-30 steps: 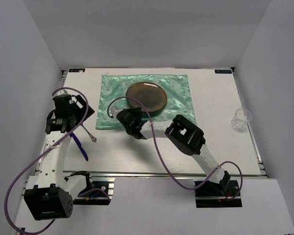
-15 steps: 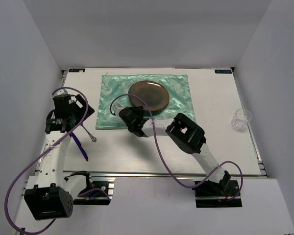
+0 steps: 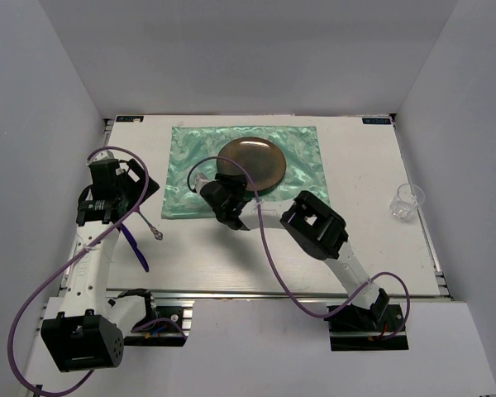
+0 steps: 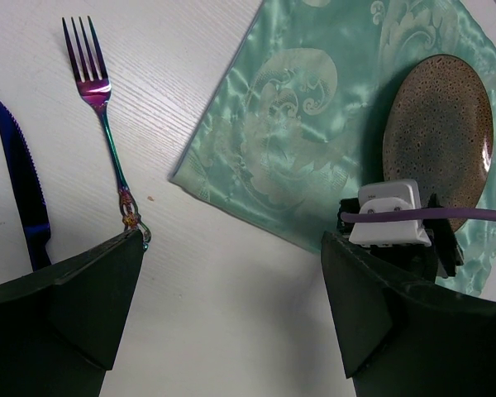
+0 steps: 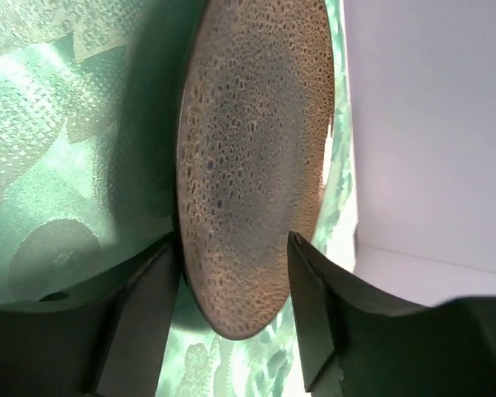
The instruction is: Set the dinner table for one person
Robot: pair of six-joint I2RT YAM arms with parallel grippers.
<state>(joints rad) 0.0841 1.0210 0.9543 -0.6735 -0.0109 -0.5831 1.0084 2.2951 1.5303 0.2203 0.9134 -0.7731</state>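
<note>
Plate (image 3: 250, 161) sits flat on the green cloth (image 3: 190, 157) at 12 o'clock of the dinner table (image 3: 355, 231), right gripper (image 5: 231, 238) parted astride its 7 o'clock rim, looks like a release; left gripper (image 4: 231, 240) gapes wide over fork (image 4: 107, 141) and knife (image 4: 21, 190) at 9 o'clock, likely next.

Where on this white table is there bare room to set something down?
Bare white tabletop lies between the shiny green cloth and the clear glass cup. Crowded: iridescent fork and blue knife left, right gripper at the speckled brown plate.
</note>
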